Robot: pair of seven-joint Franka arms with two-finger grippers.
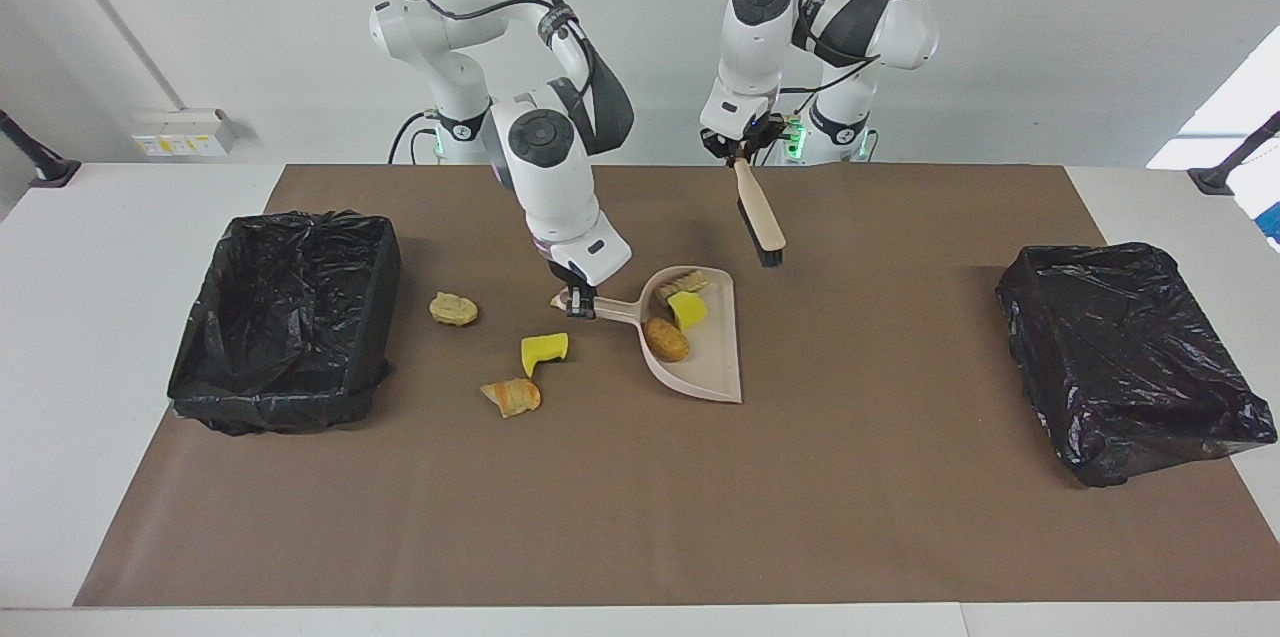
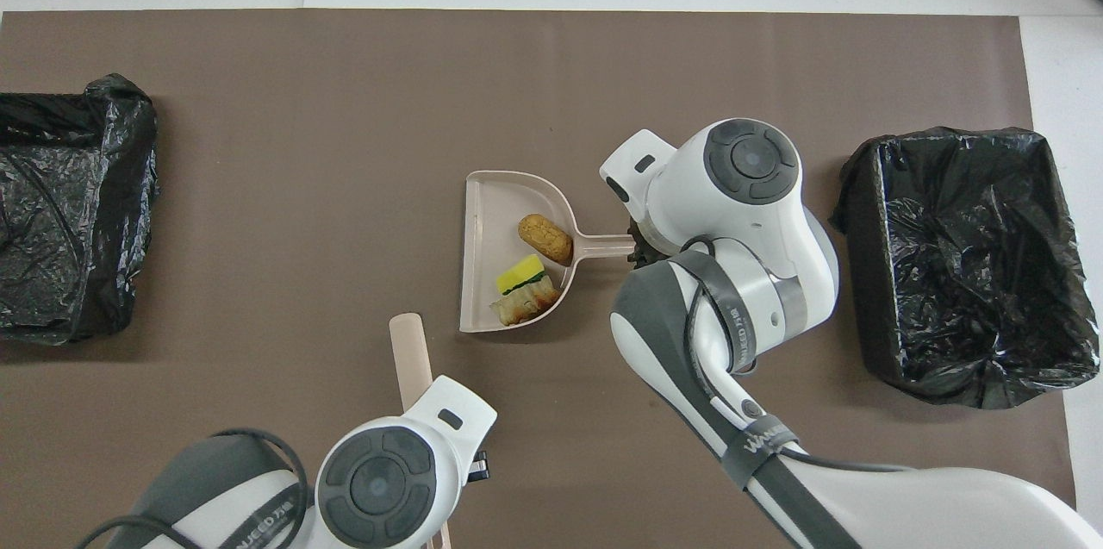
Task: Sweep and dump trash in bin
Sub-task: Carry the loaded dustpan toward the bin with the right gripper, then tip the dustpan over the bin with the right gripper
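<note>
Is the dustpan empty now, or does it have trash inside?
Not empty. The dustpan holds three scraps: a brown lump, a yellow sponge piece and a tan piece against its back wall.

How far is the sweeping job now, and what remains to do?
Three scraps lie in the dustpan, which the right gripper holds by its handle. The left gripper holds the brush raised. Four scraps remain on the mat; both bins look empty, so nothing is dumped.
</note>
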